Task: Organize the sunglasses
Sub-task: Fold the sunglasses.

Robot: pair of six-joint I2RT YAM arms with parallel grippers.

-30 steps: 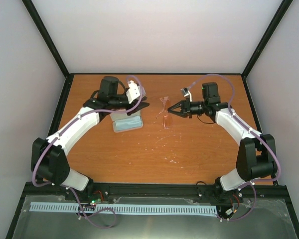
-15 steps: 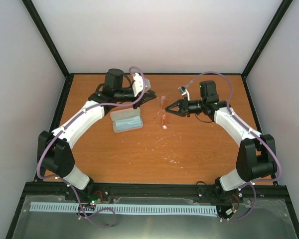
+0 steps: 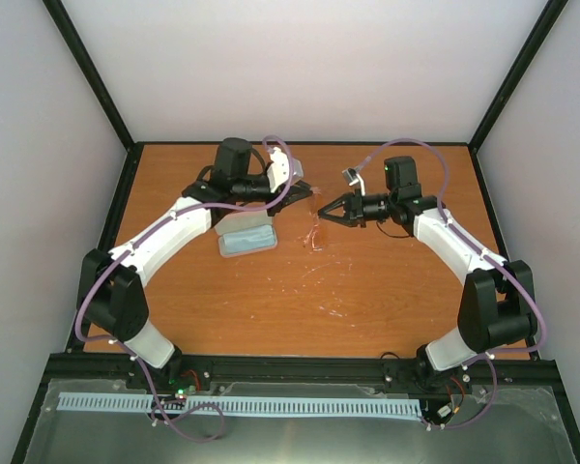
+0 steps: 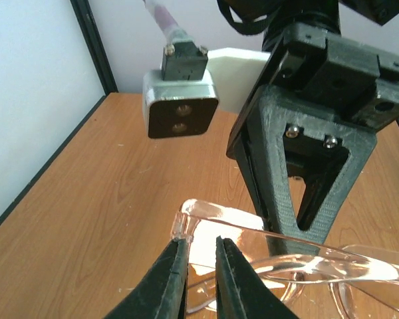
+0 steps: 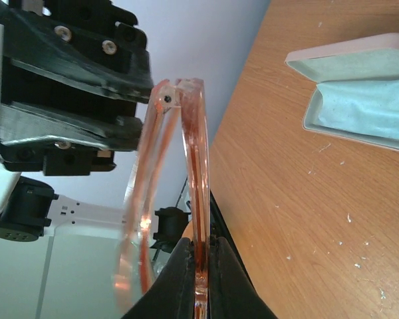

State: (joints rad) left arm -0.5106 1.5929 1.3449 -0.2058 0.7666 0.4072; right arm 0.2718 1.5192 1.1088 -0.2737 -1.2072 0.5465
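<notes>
The sunglasses (image 3: 315,230), thin and translucent orange-pink, are held level above the table's middle back. My right gripper (image 3: 322,212) is shut on one thin strip of their frame (image 5: 197,166), which runs out from between its fingers (image 5: 201,251). My left gripper (image 3: 307,192) reaches in from the left. Its jaws stand a narrow gap apart, their tips (image 4: 199,243) at the hinge corner of the sunglasses (image 4: 186,219), the left fingertip touching it. In the left wrist view the right gripper's black body (image 4: 306,166) stands just behind the glasses.
The pink oblong case (image 3: 242,229) lies open on the wood under the left arm, with the light blue cloth (image 5: 372,106) in it. The black frame posts and white walls stand close behind both grippers.
My left arm has swung right and back, away from the case, up to the sunglasses, and its jaws have narrowed. The right gripper has shifted slightly left, still holding the glasses.
</notes>
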